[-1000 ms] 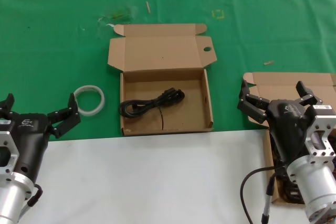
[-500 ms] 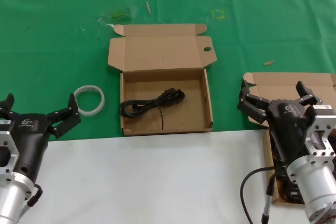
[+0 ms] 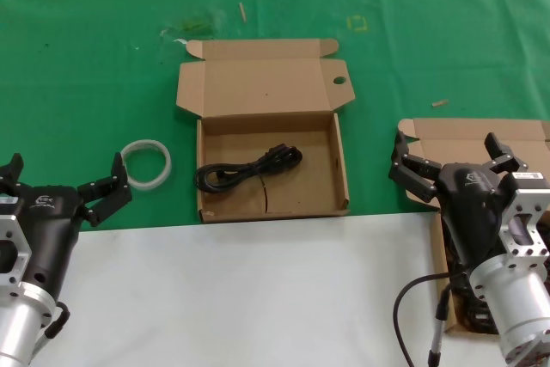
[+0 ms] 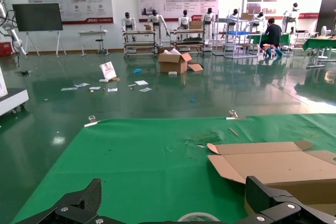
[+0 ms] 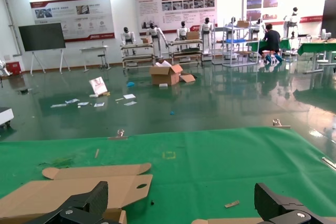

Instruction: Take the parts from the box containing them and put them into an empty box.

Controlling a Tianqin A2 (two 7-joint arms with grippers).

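Green cloth over a white-edged table, two open mailer boxes and both arms low at the near corners.

One black power cord (image 3: 249,169), looped with its moulded plug toward the right, lies inside the holed-tab box (image 3: 339,182) at centre; that box's lid (image 3: 258,83) is folded back. More black cords (image 3: 473,311) peek out beside the right arm in the second box (image 3: 468,133), mostly hidden. Left gripper (image 3: 60,180) hovers near the white tape ring (image 3: 146,163), fingers spread; right gripper (image 3: 451,159) sits over the second box, fingers spread, holding nothing. No label readable on either box.
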